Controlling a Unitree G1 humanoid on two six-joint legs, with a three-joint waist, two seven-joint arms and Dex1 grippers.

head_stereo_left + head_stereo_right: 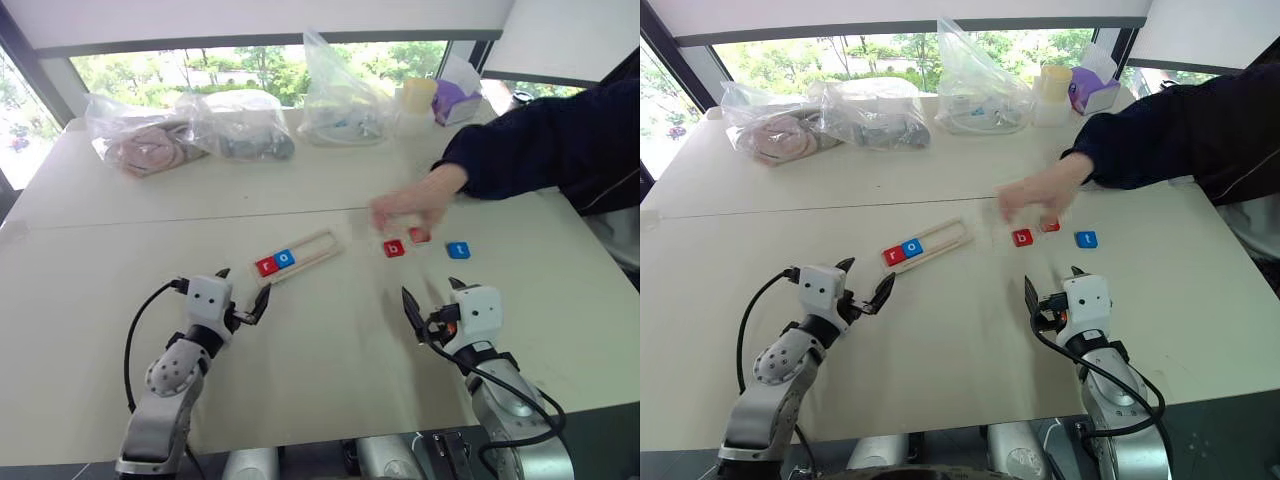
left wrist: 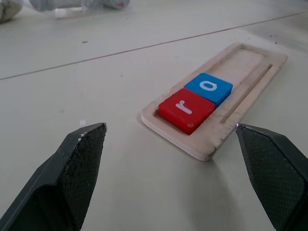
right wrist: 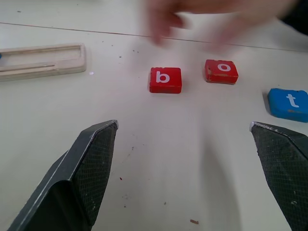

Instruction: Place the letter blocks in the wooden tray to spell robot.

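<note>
The wooden tray [image 1: 303, 254] lies slanted on the table's middle, holding a red "r" block [image 2: 186, 109] and a blue "o" block [image 2: 208, 87] at its near end. My left gripper [image 1: 243, 292] hovers open just short of that end. To the right lie three loose letter blocks on the table: a red "b" [image 3: 165, 79], a red "o" [image 3: 221, 71] and a blue "t" [image 3: 289, 103]. My right gripper [image 1: 432, 302] stands open in front of them, empty. A person's hand [image 1: 410, 209] hovers over the red "o".
The person's dark sleeve [image 1: 540, 135] reaches in from the right. Along the table's far edge sit clear plastic bags [image 1: 190, 128], another bag [image 1: 340, 95], a cup [image 1: 418, 95] and a purple box [image 1: 455, 98]. A seam crosses the table beyond the tray.
</note>
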